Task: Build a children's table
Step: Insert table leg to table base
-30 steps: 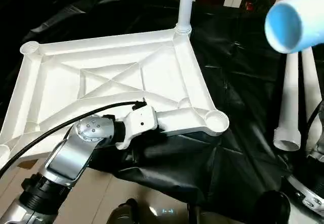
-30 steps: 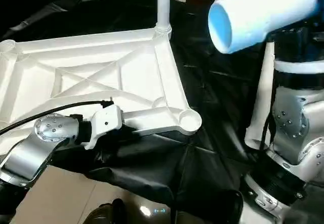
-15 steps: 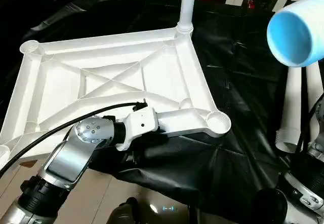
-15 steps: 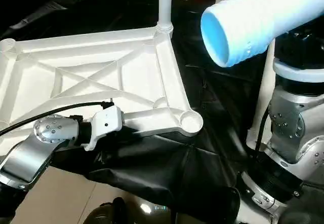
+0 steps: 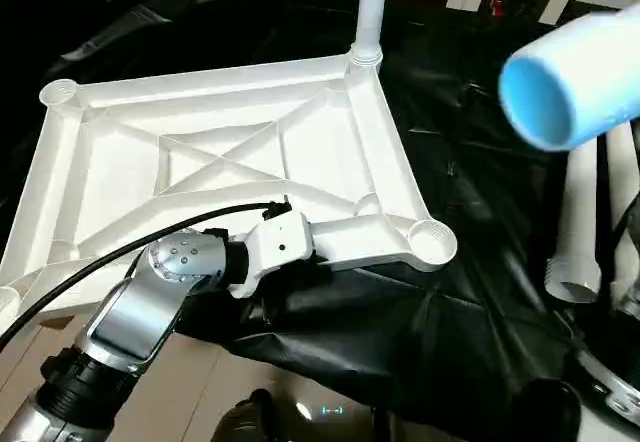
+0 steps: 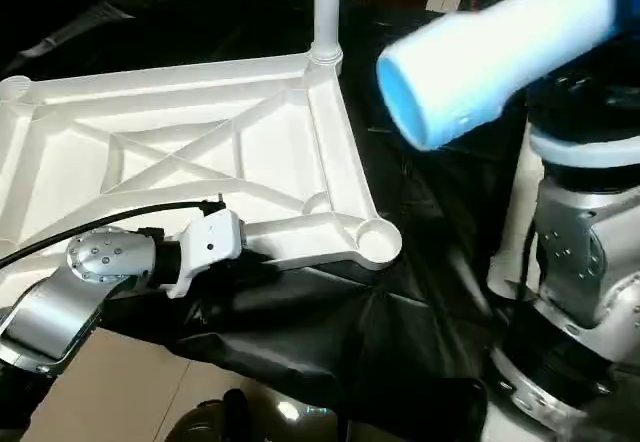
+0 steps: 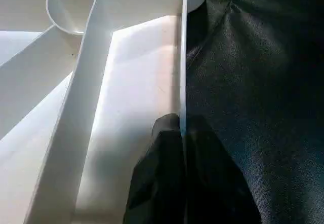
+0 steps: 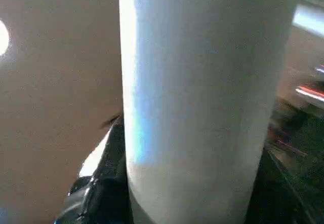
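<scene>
On the black-draped work table in front of us lies the tabletop, upside down, its X-shaped ribs facing up. One leg already stands upright in the far right corner socket. The near right socket and the far left socket are open and bare.

Our left gripper sits at the near edge of the tabletop, a little left of the near right socket. Its two black fingers are clenched on the thin rim wall of the tabletop, one on each side of it, with the black cloth just beside.

Our right gripper is grasping a second leg, held up in the air at the right, well above the table. The tube lies tilted, with its open, bluish end turned towards us and to the left, above and to the right of the near right socket and apart from it.

Two more legs lie on the cloth at the far right, side by side.
</scene>
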{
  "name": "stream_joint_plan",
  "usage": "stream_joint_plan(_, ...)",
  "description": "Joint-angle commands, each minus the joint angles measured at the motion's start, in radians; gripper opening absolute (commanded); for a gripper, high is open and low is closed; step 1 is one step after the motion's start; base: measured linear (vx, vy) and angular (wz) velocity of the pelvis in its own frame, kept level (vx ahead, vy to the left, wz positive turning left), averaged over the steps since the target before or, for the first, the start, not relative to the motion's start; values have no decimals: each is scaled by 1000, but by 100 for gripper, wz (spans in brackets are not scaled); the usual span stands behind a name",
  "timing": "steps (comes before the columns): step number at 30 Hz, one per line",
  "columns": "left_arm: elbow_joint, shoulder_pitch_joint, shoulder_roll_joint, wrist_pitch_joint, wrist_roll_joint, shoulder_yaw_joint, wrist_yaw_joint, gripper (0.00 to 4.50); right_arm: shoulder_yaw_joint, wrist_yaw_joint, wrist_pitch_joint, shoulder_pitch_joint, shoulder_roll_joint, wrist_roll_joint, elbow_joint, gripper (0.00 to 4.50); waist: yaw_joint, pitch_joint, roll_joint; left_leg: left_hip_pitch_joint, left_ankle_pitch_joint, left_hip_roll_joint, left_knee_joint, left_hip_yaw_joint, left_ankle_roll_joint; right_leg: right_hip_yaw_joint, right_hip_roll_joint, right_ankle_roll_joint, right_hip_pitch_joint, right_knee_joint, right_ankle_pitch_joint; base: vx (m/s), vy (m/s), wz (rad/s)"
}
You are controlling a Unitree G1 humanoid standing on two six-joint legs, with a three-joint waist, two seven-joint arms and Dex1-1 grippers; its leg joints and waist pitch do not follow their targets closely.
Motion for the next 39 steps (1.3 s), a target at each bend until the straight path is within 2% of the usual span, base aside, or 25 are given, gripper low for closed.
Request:
stream_joint_plan(1, 69, 41, -7, 15, -2, -27, 20, 0, 40, -62, 9, 30, -34, -107, 15, 180, 0, -47, -24, 4, -129, 5, -53, -1, 25, 17, -11, -120, 58, -68, -244, 0, 0, 0)
stream_joint_plan(2, 69, 41, -7, 15, -2, -27, 20, 0, 41, -63, 10, 31, -35, -110, 16, 180, 1, -47, -25, 4, -133, 5, -53, 0, 24, 17, -11, -115, 56, -69, -254, 0, 0, 0)
stream_joint_plan(3, 69, 41, -9, 13, -2, -28, 22, 0, 64, -51, 24, 43, -54, -213, 17, 180, 2, -47, -26, 1, -139, 5, -53, -1, 21, 17, -11, -110, 57, -70, -269, 0, 0, 0)
stream_joint_plan(5, 65, 47, -18, 8, -2, -31, 27, 0, 181, 63, 48, 78, -125, -494, -34, 180, 5, -52, -29, -2, -132, 5, -51, -2, 14, 15, -10, -107, 62, -68, -268, 0, 0, 0)
stream_joint_plan(6, 63, 49, -19, 6, -2, -32, 28, 0, 209, 88, 51, 87, -142, -540, -48, 180, 6, -51, -30, -3, -128, 5, -52, -2, 15, 17, -13, -104, 64, -69, -262, 0, 0, 0)
stream_joint_plan(7, 60, 53, -23, 1, -2, -33, 33, 0, 276, 141, 51, 108, -183, -633, -77, 180, 5, -53, -29, -3, -129, 6, -51, -4, 19, 16, -13, -106, 65, -66, -261, 0, 0, 0)
stream_joint_plan(8, 60, 54, -27, -9, 1, -32, 39, 0, 333, 179, 17, 127, -227, -714, -85, 180, 7, -53, -28, 2, -129, 8, -49, -2, 28, 18, -13, -106, 62, -68, -250, 0, 0, 0)
stream_joint_plan(9, 61, 55, -28, -12, 2, -32, 41, 0, 351, 190, 6, 133, -241, -739, -87, 180, 8, -55, -28, 0, -128, 10, -49, -3, 33, 17, -15, -110, 63, -65, -242, 0, 0, 0)
stream_joint_plan(10, 64, 56, -37, -32, 5, -29, 54, 0, 435, 232, -61, 163, -312, -837, -83, 179, 9, -54, -30, 2, -117, 11, -47, -2, 45, 19, -15, -121, 65, -65, -217, 0, 0, 0)
stream_joint_plan(11, 66, 55, -44, -46, 4, -25, 61, 0, 490, 257, -124, 178, -357, -909, -76, 179, 11, -57, -28, 3, -117, 14, -47, -2, 49, 19, -18, -128, 64, -64, -212, 0, 0, 0)
stream_joint_plan(12, 65, 55, -52, -55, 1, -21, 67, 0, 535, 288, -178, 191, -386, -981, -68, 179, 12, -59, -33, 5, -109, 13, -43, 0, 55, 19, -16, -138, 68, -63, -192, 0, 0, 0)
stream_joint_plan(13, 65, 55, -52, -55, 1, -21, 67, 0, 535, 288, -178, 191, -386, -981, -68, 179, 14, -60, -33, 4, -105, 14, -43, -1, 61, 19, -19, -142, 67, -61, -184, 0, 0, 0)
stream_joint_plan(14, 64, 54, -60, -62, -2, -17, 73, 0, 557, 316, -210, 202, -394, -1022, -64, 179, 14, -60, -36, 1, -104, 12, -41, 1, 79, 21, -19, -151, 69, -59, -174, 0, 0, 0)
stream_joint_plan(15, 61, 53, -65, -65, -5, -14, 75, 0, 561, 343, -233, 208, -387, -1056, -63, 179, 14, -60, -35, 1, -103, 13, -40, 1, 88, 21, -19, -154, 69, -59, -172, 0, 0, 0)
stream_joint_plan(16, 59, 53, -67, -67, -6, -12, 76, 0, 564, 366, -257, 216, -381, -1090, -61, 179, 15, -61, -35, 2, -100, 15, -39, 0, 111, 21, -19, -168, 69, -56, -160, 0, 0, 0)
stream_joint_plan(17, 58, 53, -67, -73, -5, -11, 76, 0, 567, 392, -298, 223, -375, -1143, -59, 179, 14, -61, -35, 1, -102, 15, -38, 0, 116, 21, -20, -171, 69, -56, -159, 0, 0, 0)
stream_joint_plan(19, 57, 55, -67, -79, -4, -10, 76, 0, 572, 417, -337, 231, -371, -1194, -56, 179, 15, -63, -35, 3, -94, 17, -37, 0, 127, 20, -19, -182, 70, -54, -147, 0, 0, 0)
stream_joint_plan(21, 58, 58, -65, -91, -5, -9, 74, 0, 579, 447, -384, 245, -372, -1227, -47, 179, 16, -65, -27, 6, -77, 18, -34, -1, 142, 20, -18, -203, 71, -48, -107, 0, 0, 0)
stream_joint_plan(24, 58, 61, -64, -99, -6, -8, 71, 0, 604, 477, -427, 271, -393, -1241, -38, 179, 17, -65, -25, 7, -78, 19, -32, -1, 154, 20, -18, -225, 73, -46, -89, 0, 0, 0)
stream_joint_plan(30, 60, 68, -59, -110, -5, -9, 60, 0, 618, 556, -478, 313, -375, -1313, -22, 179, 14, -64, -22, 6, -113, 19, -32, -3, 150, 20, -19, -232, 75, -48, -126, 0, 0, 0)
stream_joint_plan(33, 62, 66, -59, -110, -6, -10, 56, 0, 623, 571, -491, 319, -378, -1321, -12, 179, 11, -64, -22, 8, -107, 21, -31, -4, 153, 20, -18, -243, 75, -46, -113, 0, 0, 0)
stream_joint_plan(35, 70, 62, -60, -114, -5, -12, 55, 0, 642, 592, -530, 326, -390, -1353, 7, 179, 10, -65, -23, 9, -102, 21, -29, -3, 158, 20, -18, -248, 75, -45, -98, 0, 0, 0)
stream_joint_plan(39, 74, 61, -60, -116, -5, -13, 54, 0, 640, 601, -553, 325, -376, -1370, 23, 179, 8, -66, -24, 9, -93, 21, -27, -3, 170, 20, -19, -257, 77, -42, -86, 0, 0, 0)
